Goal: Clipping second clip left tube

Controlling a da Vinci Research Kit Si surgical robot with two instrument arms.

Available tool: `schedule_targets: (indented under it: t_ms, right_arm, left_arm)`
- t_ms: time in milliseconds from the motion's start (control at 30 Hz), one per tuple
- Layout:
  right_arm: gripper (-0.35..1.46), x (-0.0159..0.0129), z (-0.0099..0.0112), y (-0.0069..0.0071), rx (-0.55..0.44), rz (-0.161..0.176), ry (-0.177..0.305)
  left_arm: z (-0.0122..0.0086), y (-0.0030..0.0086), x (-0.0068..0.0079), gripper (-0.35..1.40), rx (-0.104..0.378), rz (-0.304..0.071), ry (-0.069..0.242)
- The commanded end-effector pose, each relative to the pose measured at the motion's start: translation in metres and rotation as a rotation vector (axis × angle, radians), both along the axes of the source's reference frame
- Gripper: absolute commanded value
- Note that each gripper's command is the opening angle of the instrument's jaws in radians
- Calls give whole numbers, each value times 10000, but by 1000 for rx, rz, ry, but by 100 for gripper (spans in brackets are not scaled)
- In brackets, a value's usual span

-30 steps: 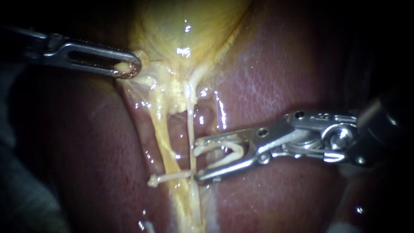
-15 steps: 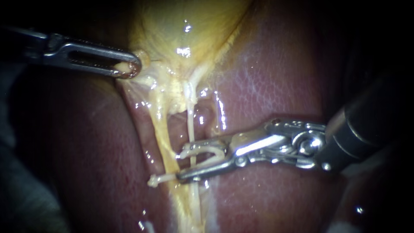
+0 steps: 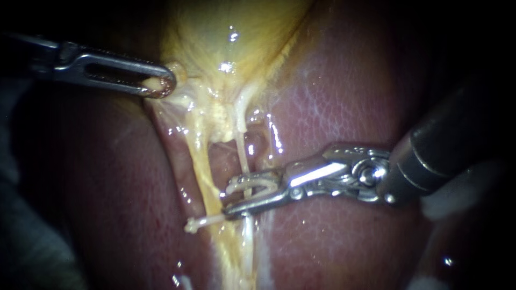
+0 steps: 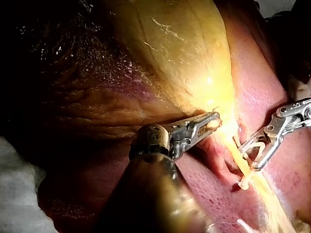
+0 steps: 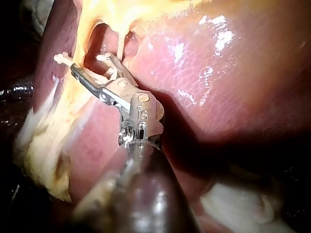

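My left instrument (image 3: 164, 86) comes in from the left, jaws shut on a fold of tissue at the base of the yellow gallbladder (image 3: 231, 32), holding it up; the left wrist view shows that grip (image 4: 210, 123). My right instrument (image 3: 236, 194) reaches in from the right, and a white clip (image 3: 252, 184) sits between its two jaws, touching both. A thin pale tube (image 3: 240, 153) runs down from the gallbladder and passes behind these jaws and the clip. Just below, another white clip (image 3: 201, 222) lies across the strands. The right wrist view shows the same jaws (image 5: 90, 68) in front of the tube.
Dark red liver (image 3: 344, 96) lies on both sides of the strands. A broader yellow strand (image 3: 199, 166) runs beside the thin tube, to its left. The right instrument's dark shaft (image 3: 451, 145) fills the right side. White gauze-like material (image 5: 238, 204) lies under the shaft.
My right instrument has moved left across the front of the thin tube, and its jaws have narrowed. The left instrument has stayed still.
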State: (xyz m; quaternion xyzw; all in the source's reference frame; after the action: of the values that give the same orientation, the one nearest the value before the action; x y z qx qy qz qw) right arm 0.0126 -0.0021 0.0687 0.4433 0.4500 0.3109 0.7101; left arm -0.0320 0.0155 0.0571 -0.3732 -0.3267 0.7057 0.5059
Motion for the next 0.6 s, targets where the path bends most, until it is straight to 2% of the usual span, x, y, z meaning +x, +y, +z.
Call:
schedule_targets:
  t_ms: [33, 333, 600]
  right_arm:
    - [49, 0, 2, 0, -1, 1, 0]
    - [49, 13, 2, -1, -1, 3, 1]
    - [49, 38, 6, -11, 5, -24, 32]
  left_arm:
    - [0, 0, 0, -35, 0, 0, 0]
    - [0, 0, 1, -35, 0, 0, 0]
    - [-1, 0, 1, -35, 0, 0, 0]
